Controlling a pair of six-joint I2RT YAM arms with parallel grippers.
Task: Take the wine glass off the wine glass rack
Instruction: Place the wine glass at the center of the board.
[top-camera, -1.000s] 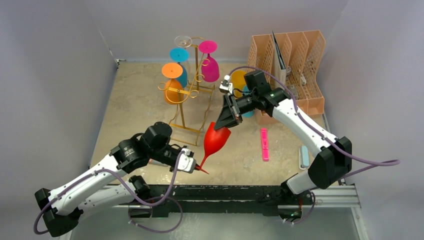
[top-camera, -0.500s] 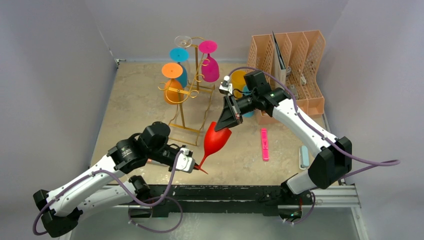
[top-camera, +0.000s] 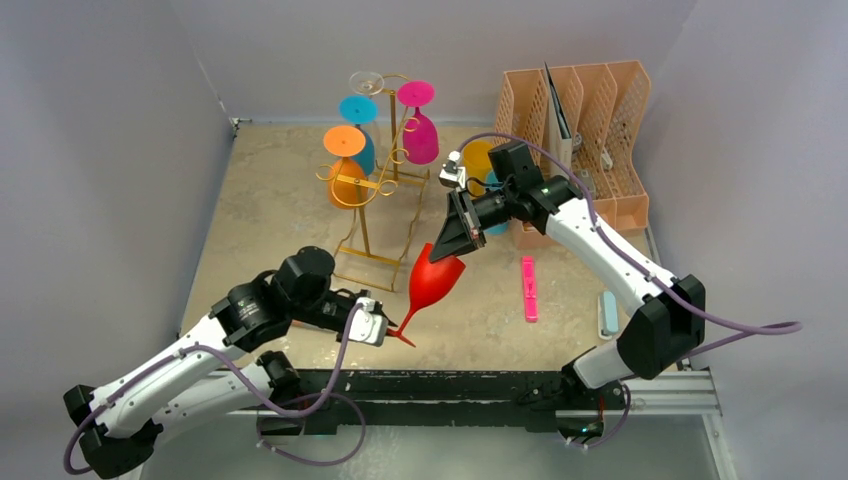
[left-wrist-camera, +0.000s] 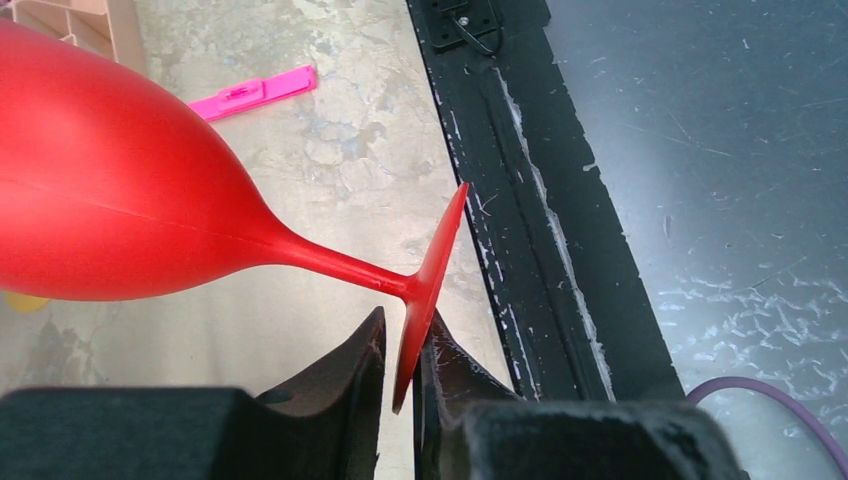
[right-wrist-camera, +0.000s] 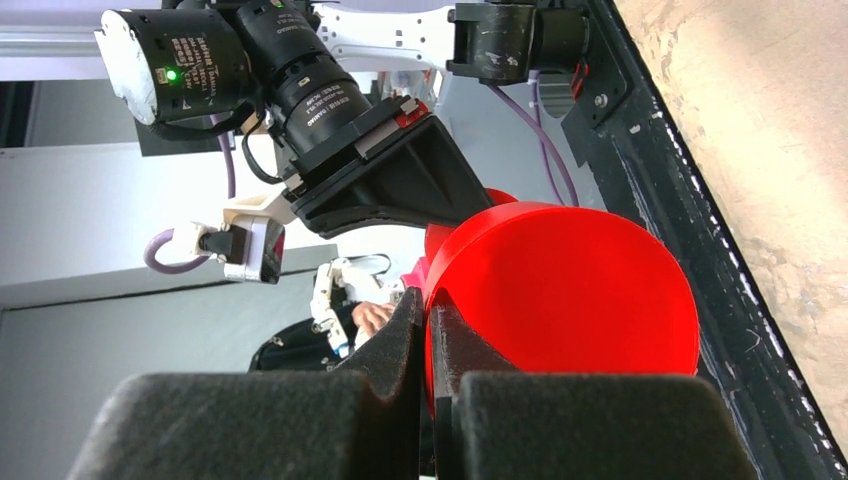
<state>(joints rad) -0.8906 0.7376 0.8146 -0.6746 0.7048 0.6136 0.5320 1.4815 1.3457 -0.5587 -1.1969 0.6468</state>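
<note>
The glass (top-camera: 434, 282) is off the rack (top-camera: 363, 232), the right claw (top-camera: 448, 250) pinching its rim and the left claw (left-wrist-camera: 403, 332) close around its foot, grip unclear; seemingly only setting down remains.

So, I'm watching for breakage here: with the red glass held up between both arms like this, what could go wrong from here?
1. The right gripper pinches only the thin rim of the tilted red wine glass. The glass may slip or pivot if the left gripper, its fingers flanking the foot, lets go.
2. A swing could strike the wine glass rack close by.
</note>
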